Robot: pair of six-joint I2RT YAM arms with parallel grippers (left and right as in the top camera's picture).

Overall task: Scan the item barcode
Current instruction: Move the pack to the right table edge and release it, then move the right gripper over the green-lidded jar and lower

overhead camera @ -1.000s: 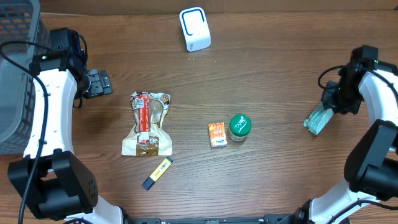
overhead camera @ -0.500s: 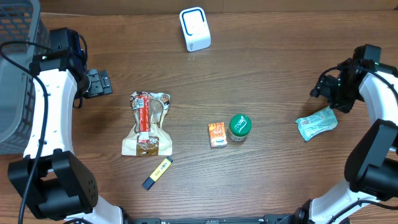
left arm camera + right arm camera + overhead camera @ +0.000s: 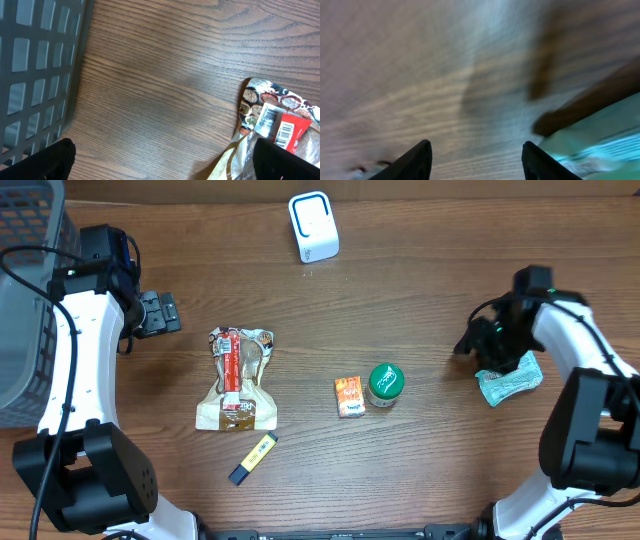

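We are looking at a scan that is not under way at this instant - no item is sitting in front of the white scanner, which is standing alone at the far edge of the table. Our right gripper is hanging with its fingers apart and nothing between them, just left of the teal packet. The packet is lying flat at the right side, well apart from the scanner. Our left gripper is waiting at the far left with its fingers spread fully, also carrying nothing. The snack bag, orange carton, green-lidded jar and yellow marker are lying across the middle and near part of the table, none of them gripped. We are judging that these four are awaiting a pick-up and a pass before the scanner - whether the teal packet is finished, we cannot tell.
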